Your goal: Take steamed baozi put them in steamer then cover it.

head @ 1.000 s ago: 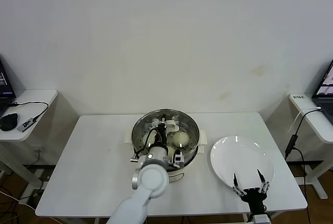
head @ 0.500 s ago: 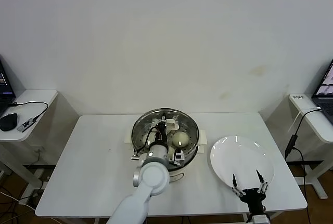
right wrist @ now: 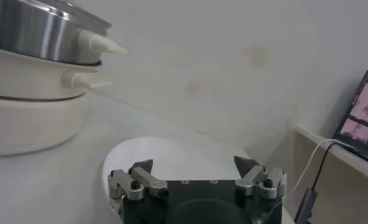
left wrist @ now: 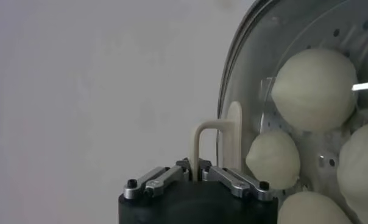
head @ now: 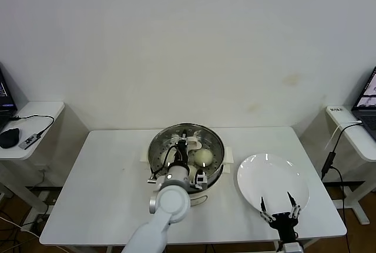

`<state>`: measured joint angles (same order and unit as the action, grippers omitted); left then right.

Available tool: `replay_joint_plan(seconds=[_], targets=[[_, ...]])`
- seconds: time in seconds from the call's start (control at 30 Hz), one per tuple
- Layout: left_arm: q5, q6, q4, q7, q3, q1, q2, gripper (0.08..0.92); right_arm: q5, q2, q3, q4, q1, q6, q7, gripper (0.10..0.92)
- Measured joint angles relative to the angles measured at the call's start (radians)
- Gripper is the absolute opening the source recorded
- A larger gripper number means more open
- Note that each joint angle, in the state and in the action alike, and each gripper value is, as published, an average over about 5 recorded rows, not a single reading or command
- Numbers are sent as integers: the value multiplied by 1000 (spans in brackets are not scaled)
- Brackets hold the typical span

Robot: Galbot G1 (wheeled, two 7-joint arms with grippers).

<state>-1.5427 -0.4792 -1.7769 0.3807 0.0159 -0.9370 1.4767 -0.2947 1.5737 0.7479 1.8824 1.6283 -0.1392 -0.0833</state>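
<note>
Glass cover (left wrist: 275, 122) seated on steamer (head: 215, 147).
Left end effector (left wrist: 200, 173) clenched on handle (left wrist: 215, 143); lifting unreleased could unseat it.

No readable text, label, brand, number or sign anywhere, laptop screen (right wrist: 362, 106) at the edge shows only pink blurs, nothing legible on it
</note>
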Motion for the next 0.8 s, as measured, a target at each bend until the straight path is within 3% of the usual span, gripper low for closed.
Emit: replay_joint_plan(seconds=[0.4,0.67,0.8], targets=[[27,6,-64,-22,-8,-45,-26,512,-2,-4,-2,11,5,-1,-2,823],[73,22,-181,-42,-22,-135,-77,745,2,-13,-2,15,16,-3,-2,823],[113,39,-263,-69,-41,-205,-104,811,9,-22,0,19,21,-5,-2,823]])
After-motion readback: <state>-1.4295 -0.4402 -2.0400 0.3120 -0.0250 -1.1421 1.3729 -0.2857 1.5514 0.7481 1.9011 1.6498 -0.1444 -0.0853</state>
